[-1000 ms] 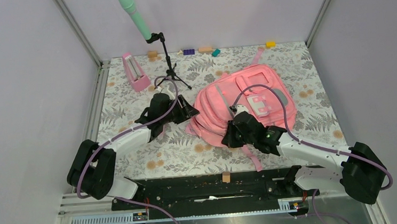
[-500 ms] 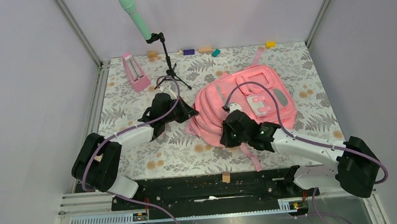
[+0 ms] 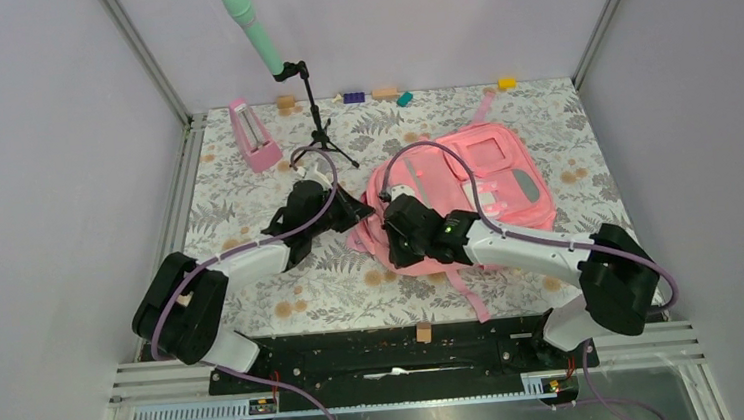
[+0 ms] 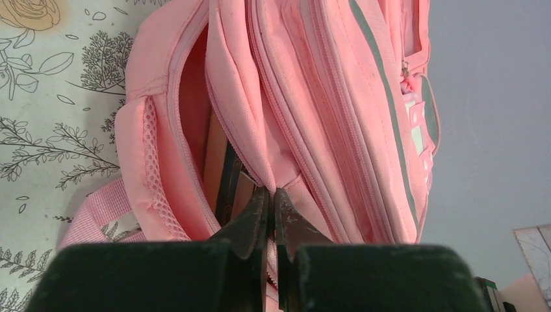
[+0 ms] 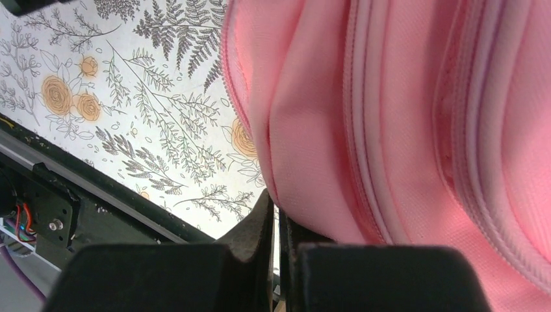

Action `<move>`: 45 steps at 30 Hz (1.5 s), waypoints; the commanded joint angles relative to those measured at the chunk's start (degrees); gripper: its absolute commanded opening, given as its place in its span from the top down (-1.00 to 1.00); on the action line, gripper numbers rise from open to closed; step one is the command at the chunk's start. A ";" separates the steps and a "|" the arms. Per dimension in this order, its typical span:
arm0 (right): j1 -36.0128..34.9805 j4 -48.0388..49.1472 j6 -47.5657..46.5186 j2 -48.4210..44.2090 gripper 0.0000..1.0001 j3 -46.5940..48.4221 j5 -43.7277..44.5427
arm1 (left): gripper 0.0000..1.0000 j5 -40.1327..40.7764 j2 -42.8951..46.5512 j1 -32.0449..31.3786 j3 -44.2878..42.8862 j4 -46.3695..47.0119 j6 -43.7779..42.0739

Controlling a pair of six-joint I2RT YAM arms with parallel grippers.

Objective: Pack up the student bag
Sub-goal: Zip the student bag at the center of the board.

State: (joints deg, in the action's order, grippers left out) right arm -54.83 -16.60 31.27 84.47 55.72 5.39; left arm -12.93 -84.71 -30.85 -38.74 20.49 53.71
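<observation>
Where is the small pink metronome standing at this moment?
In the top view, the metronome stands at the far left, just left of the microphone stand, apart from the student bag.

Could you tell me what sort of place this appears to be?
Probably a robot test cell, not a classroom: plain panel walls on metal posts enclose a floral-covered table, with props such as a metronome, a microphone stand and toy blocks along the back.
</observation>
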 commanded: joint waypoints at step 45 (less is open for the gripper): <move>18.60 -24.20 20.66 -46.01 -0.93 -25.03 18.38 | -0.21 34.11 6.37 -29.35 7.38 5.04 -31.00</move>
State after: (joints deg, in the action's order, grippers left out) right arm -36.58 -41.65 48.36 38.74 31.55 23.03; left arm 17.06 -76.40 -59.94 -27.68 24.93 24.45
